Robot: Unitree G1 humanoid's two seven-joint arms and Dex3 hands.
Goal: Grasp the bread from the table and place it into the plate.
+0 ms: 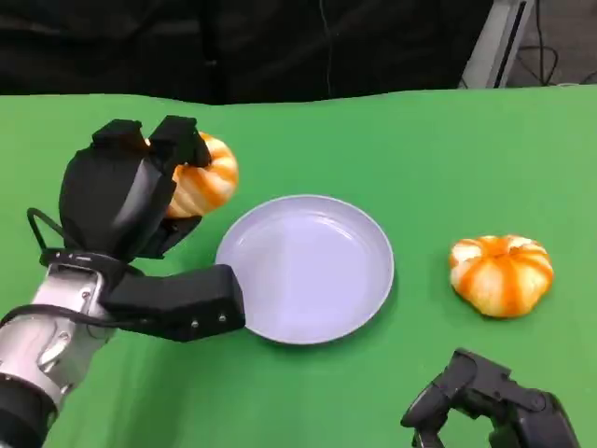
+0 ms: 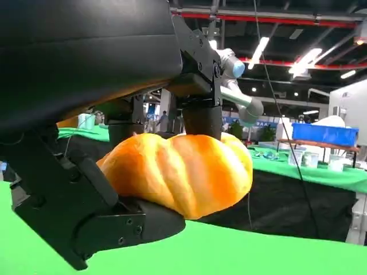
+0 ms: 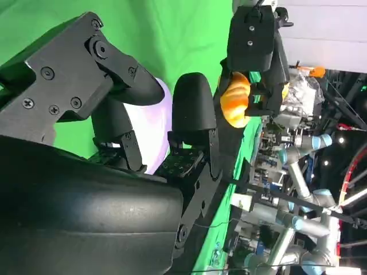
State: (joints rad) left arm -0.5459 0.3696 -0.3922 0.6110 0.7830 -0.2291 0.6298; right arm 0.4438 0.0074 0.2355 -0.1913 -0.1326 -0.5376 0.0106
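My left hand (image 1: 126, 201) grips a round orange-and-white striped bread (image 1: 207, 179) and holds it above the green table, just left of the pale plate (image 1: 308, 271). In the left wrist view the bread (image 2: 183, 169) sits between the black fingers (image 2: 200, 109) and the thumb below it. A second striped bread (image 1: 501, 273) lies on the table to the right of the plate. My right hand (image 1: 490, 406) hovers above the table at the near right, holding nothing, its fingers closed. From the right wrist view I see the held bread (image 3: 236, 98) in the left hand (image 3: 252, 40) beyond the plate (image 3: 155, 126).
The green table (image 1: 392, 140) runs back to a dark curtain. The plate is bare inside. A metal post (image 1: 494, 42) stands at the far right behind the table. Other tables and robot arms (image 2: 241, 97) show in the background.
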